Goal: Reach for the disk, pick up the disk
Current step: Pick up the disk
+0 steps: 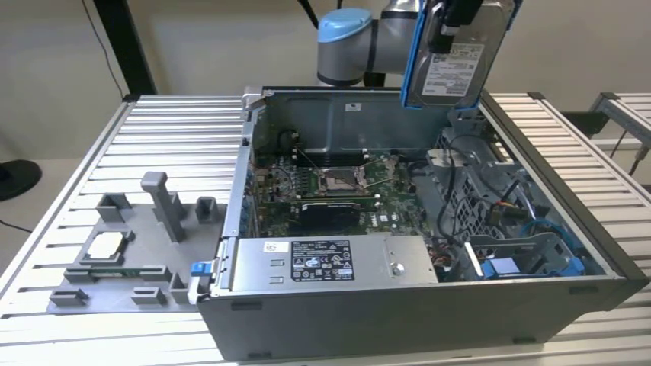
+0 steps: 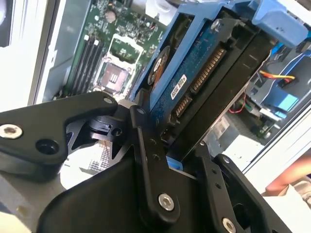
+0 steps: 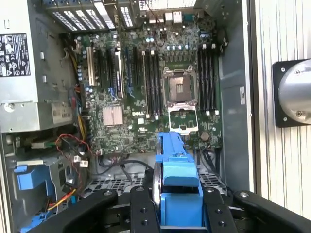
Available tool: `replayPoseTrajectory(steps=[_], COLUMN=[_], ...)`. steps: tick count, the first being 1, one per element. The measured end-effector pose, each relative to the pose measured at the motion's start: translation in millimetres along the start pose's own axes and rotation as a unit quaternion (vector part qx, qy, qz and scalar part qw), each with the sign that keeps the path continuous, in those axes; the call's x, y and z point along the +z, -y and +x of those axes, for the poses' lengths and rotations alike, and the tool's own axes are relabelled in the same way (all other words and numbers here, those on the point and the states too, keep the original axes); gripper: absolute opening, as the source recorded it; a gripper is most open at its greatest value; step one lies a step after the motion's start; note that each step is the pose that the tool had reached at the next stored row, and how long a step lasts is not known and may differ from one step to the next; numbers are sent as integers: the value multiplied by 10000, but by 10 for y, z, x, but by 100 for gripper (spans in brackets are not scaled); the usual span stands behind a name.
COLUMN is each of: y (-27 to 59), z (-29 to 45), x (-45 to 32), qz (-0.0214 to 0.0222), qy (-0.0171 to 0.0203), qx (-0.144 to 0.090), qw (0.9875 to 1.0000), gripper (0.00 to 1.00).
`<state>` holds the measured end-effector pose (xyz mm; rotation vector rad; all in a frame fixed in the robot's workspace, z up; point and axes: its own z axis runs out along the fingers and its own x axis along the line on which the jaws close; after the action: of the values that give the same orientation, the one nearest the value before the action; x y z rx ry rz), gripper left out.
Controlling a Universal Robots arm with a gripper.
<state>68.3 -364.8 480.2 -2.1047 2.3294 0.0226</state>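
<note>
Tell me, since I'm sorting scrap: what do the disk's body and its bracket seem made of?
The disk, held in the hand above the case, looks like bare silver metal with a dull sheen and a white paper label. Its bracket looks like moulded blue plastic, matte and evenly coloured.

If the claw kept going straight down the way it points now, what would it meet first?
Likely the motherboard on the floor of the open computer case. The claw is shut on the disk, held above the case, so the disk's leading edge would probably touch first. Depth is unclear.
</note>
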Motion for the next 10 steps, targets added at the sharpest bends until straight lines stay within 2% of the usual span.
replayPoseTrajectory(steps=[7,10], y=[205,263], z=[-21,-27], x=[0,-1], qz=[0,0], qy=[0,1], qx=[0,0], qw=[10000,10000], gripper=[0,0])
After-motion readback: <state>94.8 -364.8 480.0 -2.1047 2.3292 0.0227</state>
